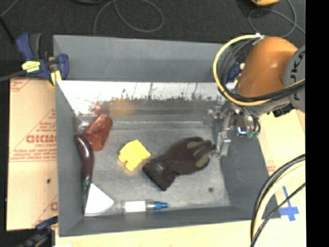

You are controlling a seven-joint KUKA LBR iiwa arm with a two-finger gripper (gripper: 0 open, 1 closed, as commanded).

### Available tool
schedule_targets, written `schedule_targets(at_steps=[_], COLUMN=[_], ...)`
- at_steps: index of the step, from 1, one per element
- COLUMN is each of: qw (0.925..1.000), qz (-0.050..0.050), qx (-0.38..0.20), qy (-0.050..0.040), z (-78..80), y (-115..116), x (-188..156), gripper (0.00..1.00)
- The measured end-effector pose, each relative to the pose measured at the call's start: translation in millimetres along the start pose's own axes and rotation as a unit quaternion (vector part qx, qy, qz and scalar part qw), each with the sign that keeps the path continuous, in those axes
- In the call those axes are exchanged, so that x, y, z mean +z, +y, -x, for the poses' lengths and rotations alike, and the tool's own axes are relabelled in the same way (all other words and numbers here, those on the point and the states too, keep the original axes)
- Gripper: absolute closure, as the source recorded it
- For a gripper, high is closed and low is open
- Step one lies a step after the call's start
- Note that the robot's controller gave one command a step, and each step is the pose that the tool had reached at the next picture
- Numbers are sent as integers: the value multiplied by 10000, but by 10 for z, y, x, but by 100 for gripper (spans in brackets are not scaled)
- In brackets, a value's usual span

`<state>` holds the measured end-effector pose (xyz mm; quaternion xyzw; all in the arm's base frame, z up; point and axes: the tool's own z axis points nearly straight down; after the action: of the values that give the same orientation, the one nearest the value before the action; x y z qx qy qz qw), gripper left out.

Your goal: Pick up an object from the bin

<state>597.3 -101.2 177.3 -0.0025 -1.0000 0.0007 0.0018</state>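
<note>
My gripper (224,137) hangs at the right side of the bin, just past the fingertip end of a dark brown glove (177,161) that lies across the bin's middle. A yellow block (133,154) sits just left of the glove's cuff. Nothing shows in the gripper's grasp.
Along the left wall lie a reddish translucent piece (97,131) and a dark purple elongated thing (85,158). A white triangular piece (96,199) sits in the front left corner. A white marker with a blue cap (145,206) lies by the front wall. The arm's orange cover and cables overhang the right rim.
</note>
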Motion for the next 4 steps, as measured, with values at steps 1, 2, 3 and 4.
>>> schedule_targets(at_steps=[1, 2, 3, 4], qw=[10000, 9997, 9990, 9980], qz=[-5, -12, -10, -21], qx=[-10, -230, -448, -625], qy=[-41, -52, -22, -64], z=[16, 4, -21, -52], y=[3, 366, 564, 613], x=[-50, 599, 729, 667], gripper=[0, 0, 0, 0])
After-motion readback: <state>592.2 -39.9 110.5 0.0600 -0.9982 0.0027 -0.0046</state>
